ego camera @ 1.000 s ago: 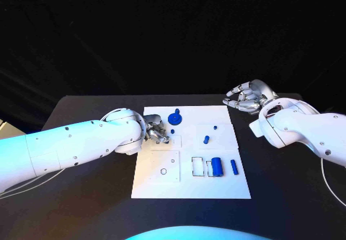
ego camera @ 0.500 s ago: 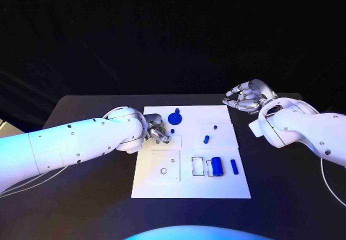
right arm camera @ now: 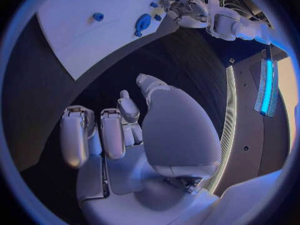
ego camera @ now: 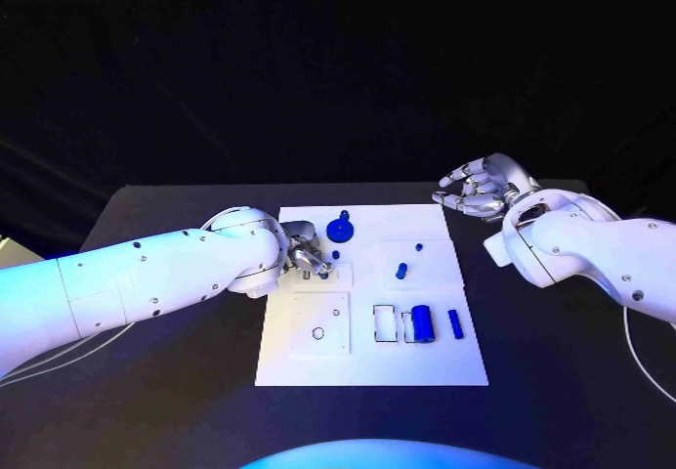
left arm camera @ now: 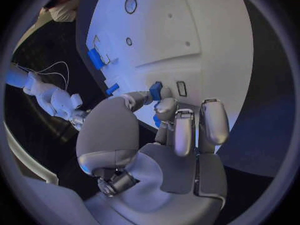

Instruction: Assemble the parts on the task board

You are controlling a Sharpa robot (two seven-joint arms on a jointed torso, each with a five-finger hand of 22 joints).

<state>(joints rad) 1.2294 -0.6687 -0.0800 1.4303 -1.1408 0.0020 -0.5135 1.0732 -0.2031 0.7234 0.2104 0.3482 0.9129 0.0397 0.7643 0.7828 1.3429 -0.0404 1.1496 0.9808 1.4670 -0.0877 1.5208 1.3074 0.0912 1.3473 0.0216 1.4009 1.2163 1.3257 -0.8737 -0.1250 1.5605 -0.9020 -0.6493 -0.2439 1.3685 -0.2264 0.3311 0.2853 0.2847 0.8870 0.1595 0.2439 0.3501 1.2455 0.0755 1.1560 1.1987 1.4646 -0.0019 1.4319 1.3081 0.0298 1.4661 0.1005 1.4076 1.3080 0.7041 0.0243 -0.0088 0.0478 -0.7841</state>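
The white task board (ego camera: 373,357) lies in the middle of the black table. My left hand (ego camera: 303,256) hovers low over its left rear part, and its fingertips (left arm camera: 165,106) are close to a small blue part (left arm camera: 156,91) beside a small slot. A round blue part (ego camera: 341,231) stands just behind that hand. Two small blue pieces (ego camera: 401,271) sit mid-board. A blue cylinder (ego camera: 423,322) and a thin blue bar (ego camera: 455,323) lie by the rectangular slots at the front right. My right hand (ego camera: 479,188) hangs off the board's rear right corner, fingers curled in, holding nothing.
Bare black table (ego camera: 169,391) surrounds the board on all sides. A square plate with an oval hole (ego camera: 319,332) sits at the board's front left. From the right wrist, the board (right arm camera: 69,30) and my left hand (right arm camera: 187,9) lie far ahead.
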